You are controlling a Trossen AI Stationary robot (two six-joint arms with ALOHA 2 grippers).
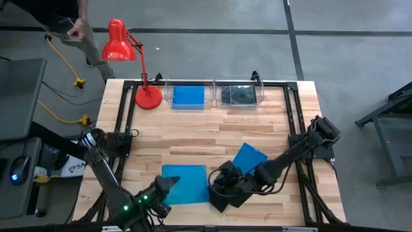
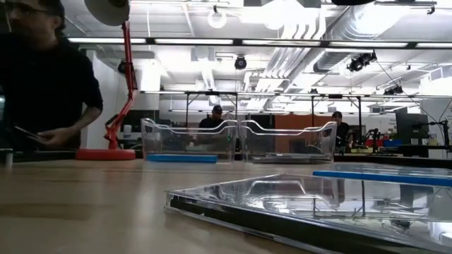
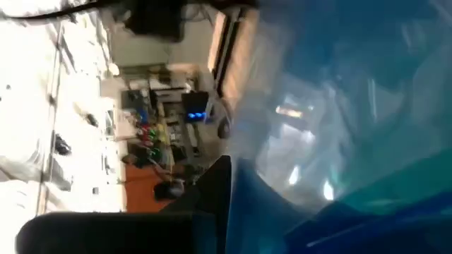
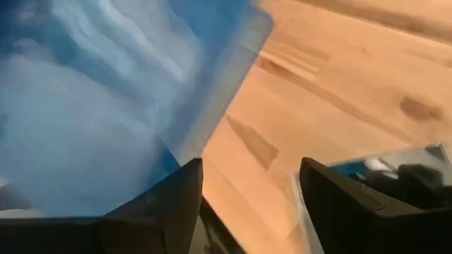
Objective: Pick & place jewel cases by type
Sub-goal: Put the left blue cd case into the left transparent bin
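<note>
Since blue cases seem meant for the bin (image 1: 169, 94) far ahead, the left claw (image 1: 168, 187) meets a blue case (image 1: 185, 183), its grip unclear, while the right claw (image 4: 248, 185) waits spread beside another blue case (image 1: 250, 156).

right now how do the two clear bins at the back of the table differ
The left clear bin holds a bright blue jewel case; the right clear bin holds a dark smoky jewel case with a disc showing through. The left bin stands next to the red desk lamp; the right bin is farther from it. Both are clear rectangular bins, side by side along the table's far edge, with contents lying flat.
</note>
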